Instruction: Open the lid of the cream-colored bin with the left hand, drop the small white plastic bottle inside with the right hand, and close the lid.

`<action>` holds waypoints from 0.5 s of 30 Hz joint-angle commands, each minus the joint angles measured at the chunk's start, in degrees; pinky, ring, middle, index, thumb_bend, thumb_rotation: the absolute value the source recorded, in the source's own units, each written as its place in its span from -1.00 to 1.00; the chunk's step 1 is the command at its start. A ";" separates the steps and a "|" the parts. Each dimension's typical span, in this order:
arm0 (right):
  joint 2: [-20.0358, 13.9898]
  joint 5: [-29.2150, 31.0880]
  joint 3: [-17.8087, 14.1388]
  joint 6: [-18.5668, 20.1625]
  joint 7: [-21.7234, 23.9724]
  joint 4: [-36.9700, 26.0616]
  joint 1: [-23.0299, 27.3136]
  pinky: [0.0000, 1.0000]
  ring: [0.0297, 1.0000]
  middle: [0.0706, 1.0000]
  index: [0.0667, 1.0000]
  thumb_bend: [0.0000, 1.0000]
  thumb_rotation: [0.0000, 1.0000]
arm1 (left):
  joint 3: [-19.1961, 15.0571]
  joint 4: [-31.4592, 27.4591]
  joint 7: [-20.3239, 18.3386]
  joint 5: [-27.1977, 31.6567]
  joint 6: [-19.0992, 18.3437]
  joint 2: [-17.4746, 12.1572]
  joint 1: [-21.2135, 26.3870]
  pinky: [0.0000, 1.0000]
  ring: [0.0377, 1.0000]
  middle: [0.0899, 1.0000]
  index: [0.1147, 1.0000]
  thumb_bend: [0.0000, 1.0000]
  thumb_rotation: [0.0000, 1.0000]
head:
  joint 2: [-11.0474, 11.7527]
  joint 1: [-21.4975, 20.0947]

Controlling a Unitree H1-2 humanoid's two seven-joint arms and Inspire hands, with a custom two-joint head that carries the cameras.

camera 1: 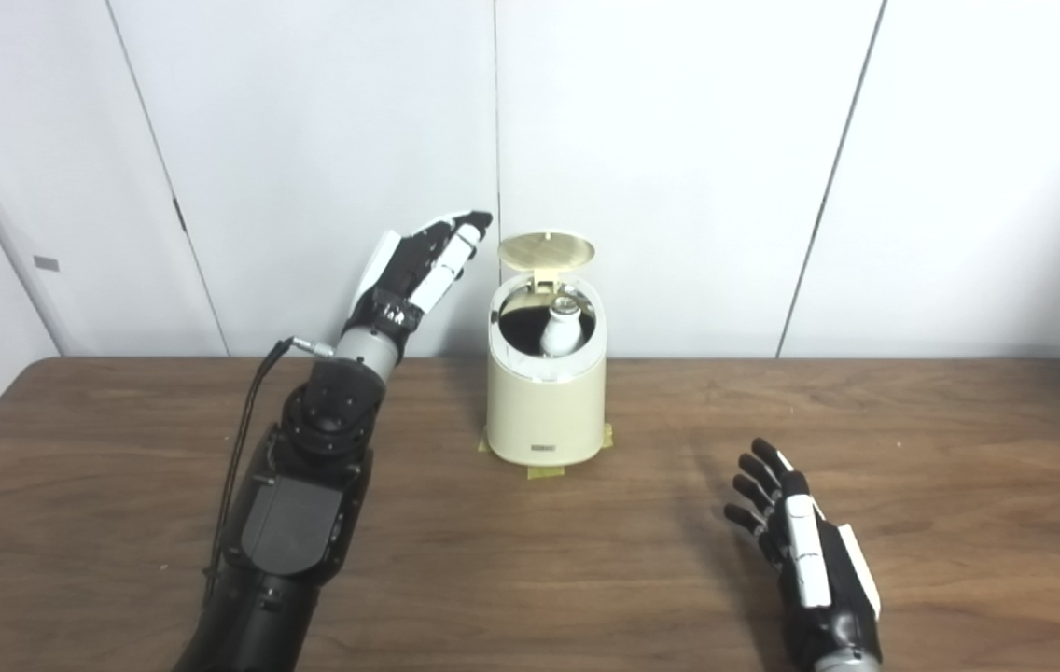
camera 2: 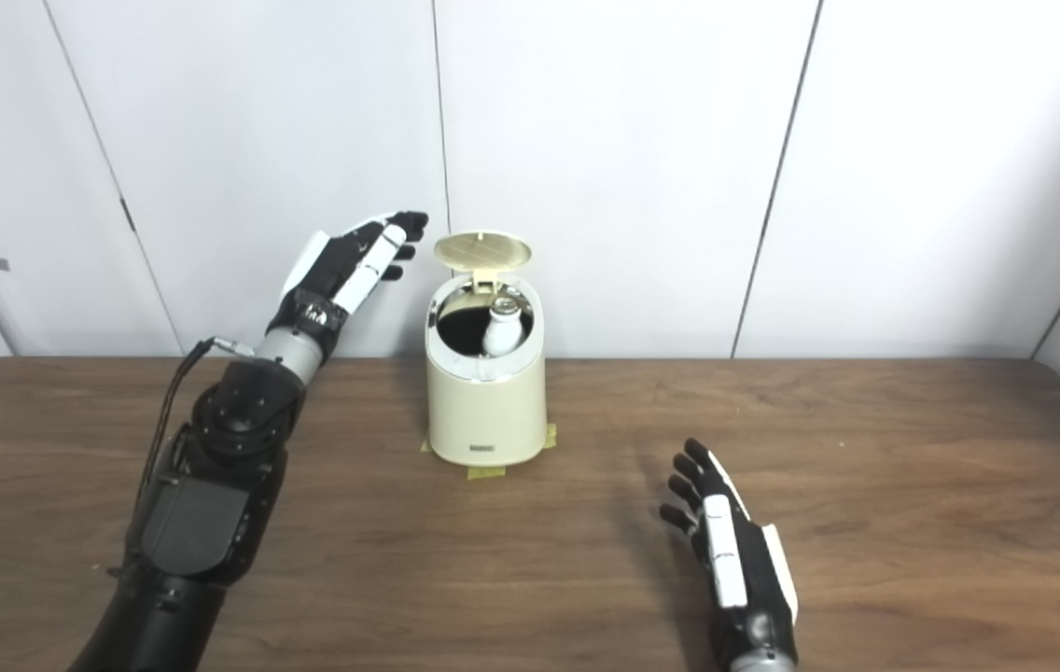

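a: nearest you is the right hand [camera 1: 805,551], low over the counter [camera 1: 959,448] at the front right, fingers spread, holding nothing. see it?

b: yes. so the bottle's gone from it?

a: right. the small white plastic bottle [camera 1: 561,329] is inside the cream-colored bin [camera 1: 546,401], standing or leaning against the right side of the opening, its top just below the rim. so the drop looks done.

b: and the lid?

a: the lid [camera 1: 546,250] is up, hinged back at the rear of the bin, nearly upright. so opening is done, drop is done, closing is not yet done.

b: where's your left hand?

a: the left hand [camera 1: 423,261] is raised just left of the lid, fingers extended and apart, gripping nothing. fingertips are near the lid's edge, but you can't tell from either view if they touch it; looks like a small gap.

b: anything else to note?

a: bin sits mid-counter on yellow tape marks [camera 1: 544,471], well apart from your right hand. what's left, as a judgement: you bring the left hand over and behind the lid and push it down till it seats. watch the bottle top, if it sits high it could block the lid.
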State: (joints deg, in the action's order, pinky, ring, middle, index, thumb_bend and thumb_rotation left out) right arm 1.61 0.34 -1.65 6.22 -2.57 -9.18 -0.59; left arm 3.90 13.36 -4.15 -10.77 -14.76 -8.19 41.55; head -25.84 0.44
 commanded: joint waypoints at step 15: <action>0.40 -2.14 0.94 -1.59 -0.64 -1.03 1.47 0.54 0.70 0.71 0.76 -0.04 0.96 | 4.59 -0.87 -0.27 -6.10 3.15 -1.90 6.34 0.84 0.84 0.76 0.68 0.14 1.00 | -0.02 -0.15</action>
State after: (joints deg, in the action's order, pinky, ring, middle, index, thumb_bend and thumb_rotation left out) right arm 1.69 -1.68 -0.89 6.08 -3.02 -9.08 -0.59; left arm 8.26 13.66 -4.70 -16.08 -14.10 -9.37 43.70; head -25.84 0.26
